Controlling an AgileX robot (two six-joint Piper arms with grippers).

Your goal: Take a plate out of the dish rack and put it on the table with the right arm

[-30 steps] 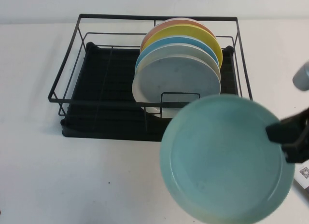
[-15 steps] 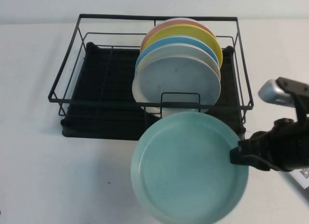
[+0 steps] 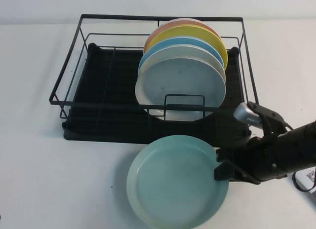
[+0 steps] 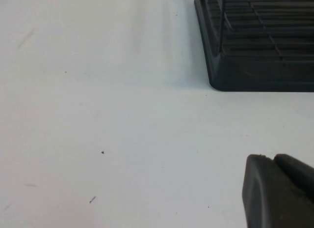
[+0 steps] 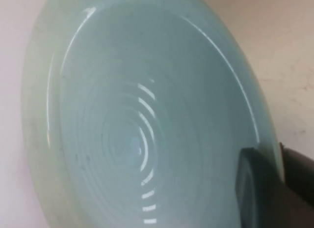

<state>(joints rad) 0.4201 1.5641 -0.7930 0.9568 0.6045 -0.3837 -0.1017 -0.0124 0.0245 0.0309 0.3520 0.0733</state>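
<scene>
The pale mint-green plate (image 3: pixel 177 182) lies nearly flat, low over the white table (image 3: pixel 59 179), just in front of the black dish rack (image 3: pixel 98 95). My right gripper (image 3: pixel 221 170) is shut on the plate's right rim, the arm reaching in from the right. In the right wrist view the plate (image 5: pixel 147 115) fills the picture and one finger on each side clamps its rim at my right gripper (image 5: pixel 277 176). My left gripper (image 4: pixel 274 161) shows only in the left wrist view, fingertips together, over bare table near a corner of the rack's tray (image 4: pixel 255 51).
Several plates stand upright in the rack's right half: a grey-blue one in front (image 3: pixel 180 88), then blue, yellow and orange ones behind. The rack's left half holds nothing. A white tag (image 3: pixel 308 178) lies at the table's right edge.
My right arm has swung left and down with the mint-green plate, bringing it from high at the right, tilted, to nearly flat just above the table in front of the rack.
</scene>
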